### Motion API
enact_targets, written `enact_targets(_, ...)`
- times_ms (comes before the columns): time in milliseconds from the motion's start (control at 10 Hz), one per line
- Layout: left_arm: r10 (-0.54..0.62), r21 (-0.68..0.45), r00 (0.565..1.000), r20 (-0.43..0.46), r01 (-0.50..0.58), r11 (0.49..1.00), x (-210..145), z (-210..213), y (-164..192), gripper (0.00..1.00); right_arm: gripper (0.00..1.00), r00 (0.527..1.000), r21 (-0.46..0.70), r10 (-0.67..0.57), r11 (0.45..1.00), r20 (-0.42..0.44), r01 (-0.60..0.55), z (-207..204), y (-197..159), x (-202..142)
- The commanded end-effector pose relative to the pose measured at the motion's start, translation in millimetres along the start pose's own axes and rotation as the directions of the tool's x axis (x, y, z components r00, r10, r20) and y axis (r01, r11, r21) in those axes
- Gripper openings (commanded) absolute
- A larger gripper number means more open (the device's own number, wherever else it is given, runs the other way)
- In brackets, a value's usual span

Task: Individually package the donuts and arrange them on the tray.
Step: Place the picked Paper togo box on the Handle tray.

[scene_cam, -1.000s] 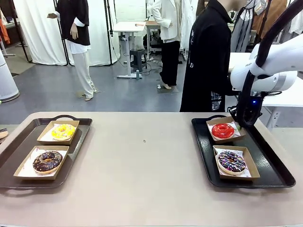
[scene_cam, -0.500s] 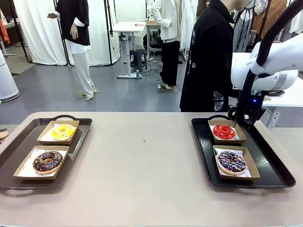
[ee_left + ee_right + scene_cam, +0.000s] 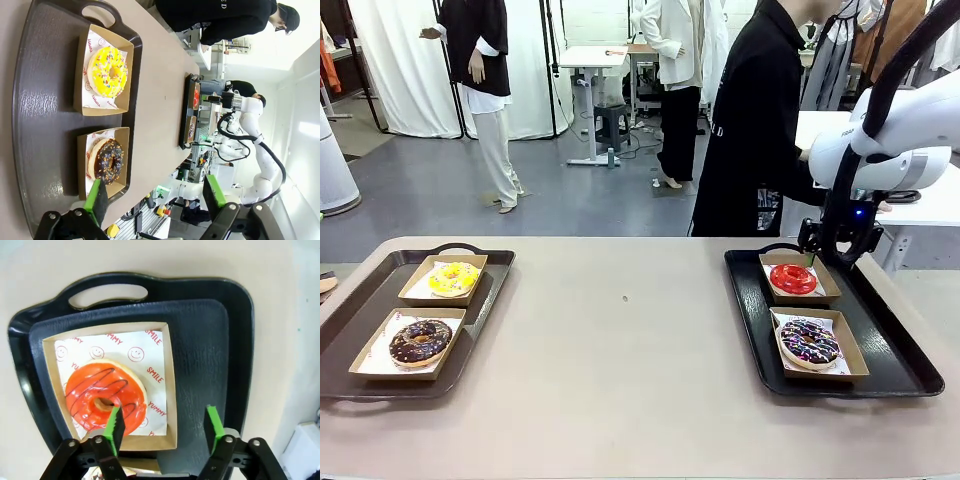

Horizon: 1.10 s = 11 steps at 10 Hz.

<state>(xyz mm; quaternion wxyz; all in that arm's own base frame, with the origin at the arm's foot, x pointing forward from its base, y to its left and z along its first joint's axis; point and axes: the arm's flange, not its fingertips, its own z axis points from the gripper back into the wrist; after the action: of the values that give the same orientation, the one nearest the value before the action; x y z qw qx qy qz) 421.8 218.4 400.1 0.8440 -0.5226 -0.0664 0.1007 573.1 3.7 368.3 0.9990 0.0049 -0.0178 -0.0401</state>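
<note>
Four donuts lie in shallow brown boxes on two dark trays. On the left tray (image 3: 350, 330) are the yellow-iced donut (image 3: 453, 279) and the chocolate donut (image 3: 420, 341). On the right tray (image 3: 895, 355) are the red-iced donut (image 3: 792, 279) and the sprinkled dark donut (image 3: 809, 341). My right gripper (image 3: 813, 256) hangs open just above the far right edge of the red donut's box (image 3: 167, 390), holding nothing; in its wrist view the red donut (image 3: 102, 400) lies beside the left finger. My left gripper (image 3: 155, 197) stands open clear of the left tray, away from the chocolate donut (image 3: 106, 159) and yellow donut (image 3: 107, 71).
A person in black (image 3: 750, 130) stands at the table's far side behind the right tray. The tan tabletop (image 3: 620, 340) between the two trays is bare. The right tray's handle (image 3: 107, 296) lies just beyond the red donut's box.
The red donut's box, tilted at my right gripper a second ago, now lies flat on the tray. The right gripper has opened wider and lifted slightly. The person shifted left.
</note>
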Motion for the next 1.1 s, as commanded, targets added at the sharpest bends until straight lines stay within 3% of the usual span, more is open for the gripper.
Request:
enact_targets(0,-0.017,0.0,1.0,-0.003,0.017,1.0,-2,3,1,1.0,0.78,0.999,0.082,-0.026,0.996,-0.029,0.028,16,-7,-22)
enact_targets(200,-0.017,0.0,1.0,-0.003,0.017,1.0,-2,3,1,1.0,0.78,0.999,0.285,-0.012,0.958,-0.048,0.025,51,-34,-69)
enact_targets(400,-0.017,0.0,1.0,-0.003,0.017,1.0,-2,3,1,1.0,0.78,0.997,0.452,-0.059,0.891,0.044,0.033,79,-86,-109)
enact_targets(700,-0.017,0.0,1.0,-0.003,0.017,1.0,-2,3,1,1.0,0.78,0.99,0.734,-0.049,0.676,0.13,-0.063,93,-170,-151)
enact_targets(1000,-0.017,0.0,1.0,-0.003,0.017,1.0,-2,3,1,1.0,0.78,0.976,0.861,-0.037,0.478,0.214,-0.171,80,-230,-164)
